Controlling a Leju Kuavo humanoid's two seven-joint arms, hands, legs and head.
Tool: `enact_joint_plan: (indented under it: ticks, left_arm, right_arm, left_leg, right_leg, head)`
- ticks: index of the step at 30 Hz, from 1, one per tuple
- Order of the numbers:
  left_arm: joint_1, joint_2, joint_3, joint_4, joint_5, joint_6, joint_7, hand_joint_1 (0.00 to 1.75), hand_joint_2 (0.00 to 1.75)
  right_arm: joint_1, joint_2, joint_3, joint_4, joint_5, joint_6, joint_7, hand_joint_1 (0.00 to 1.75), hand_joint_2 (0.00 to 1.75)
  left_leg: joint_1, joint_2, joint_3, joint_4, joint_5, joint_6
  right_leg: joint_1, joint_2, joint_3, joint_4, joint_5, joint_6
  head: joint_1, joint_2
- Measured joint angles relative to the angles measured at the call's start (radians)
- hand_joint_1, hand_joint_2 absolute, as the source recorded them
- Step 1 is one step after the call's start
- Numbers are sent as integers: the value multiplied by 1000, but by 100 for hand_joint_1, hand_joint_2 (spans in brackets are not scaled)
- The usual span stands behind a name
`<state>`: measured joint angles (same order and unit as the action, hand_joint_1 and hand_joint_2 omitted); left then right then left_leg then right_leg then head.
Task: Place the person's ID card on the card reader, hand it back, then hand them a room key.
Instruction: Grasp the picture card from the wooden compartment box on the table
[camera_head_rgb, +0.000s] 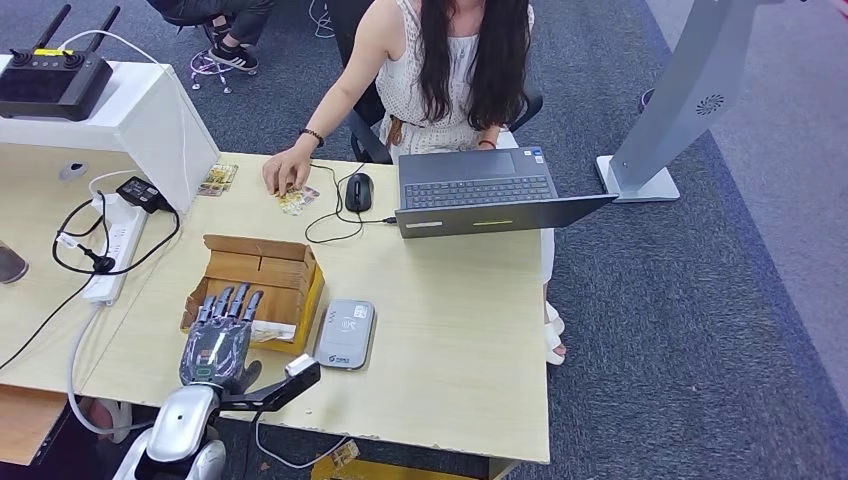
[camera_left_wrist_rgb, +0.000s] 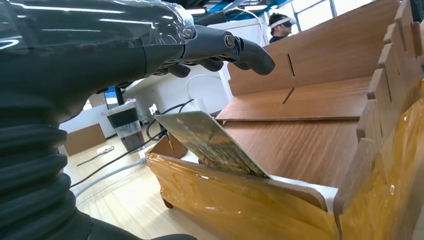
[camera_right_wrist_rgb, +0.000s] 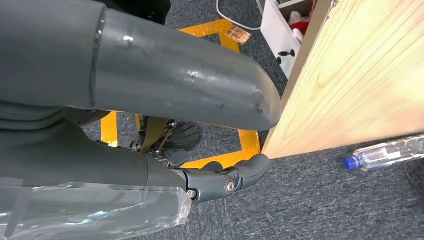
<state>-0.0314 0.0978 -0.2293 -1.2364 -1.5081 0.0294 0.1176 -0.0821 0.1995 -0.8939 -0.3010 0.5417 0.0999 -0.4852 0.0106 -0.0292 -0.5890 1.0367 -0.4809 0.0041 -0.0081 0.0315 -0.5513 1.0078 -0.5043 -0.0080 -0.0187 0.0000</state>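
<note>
An open laptop (camera_head_rgb: 490, 195) sits at the far right of the table (camera_head_rgb: 450, 340), its screen tipped toward the near side. Just left of it lies a black mouse (camera_head_rgb: 358, 190), its cable looping across the tabletop. On the left, a white power strip (camera_head_rgb: 115, 245) lies along the table with a black adapter (camera_head_rgb: 140, 192) plugged in at its far end and black cable coiled over it. A black controller (camera_head_rgb: 52, 80) with two antennas rests on a white box (camera_head_rgb: 140, 125) at far left. A grey stand (camera_head_rgb: 680, 100) rises from the carpet at right. A plastic bottle (camera_right_wrist_rgb: 385, 152) lies on the carpet beside the table's edge.
</note>
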Motion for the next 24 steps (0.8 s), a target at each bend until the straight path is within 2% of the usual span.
enact_joint_plan:
  ticks: [3,4,7,8,24]
  left_arm:
    - [2,-2,0,0,0,0,-1,0,175]
    - [2,-2,0,0,0,0,-1,14,175]
    - [4,-3,0,0,0,0,-1,145,175]
    - [4,-3,0,0,0,0,-2,175,175]
    - [7,-3,0,0,7,10,-11,175,175]
  right_arm:
    - [0,0,0,0,0,0,0,0,0]
    - [0,0,0,0,0,0,0,0,0]
    - [0,0,0,0,0,0,0,0,0]
    - [0,0,0,0,0,0,0,0,0]
    - [-1,0,0,0,3,0,0,0,0]
  left_leg:
    - [0,0,0,0,0,0]
    - [0,0,0,0,0,0]
    - [0,0,0,0,0,0]
    - [0,0,0,0,0,0]
    - [0,0,0,0,0,0]
  right_leg:
    - [0,0,0,0,0,0]
    - [0,0,0,0,0,0]
    - [0,0,0,0,0,0]
    - [0,0,0,0,0,0]
    - [0,0,0,0,0,0]
  head:
    - [0,0]
    - [0,0]
    - [0,0]
    - [0,0]
    - [0,0]
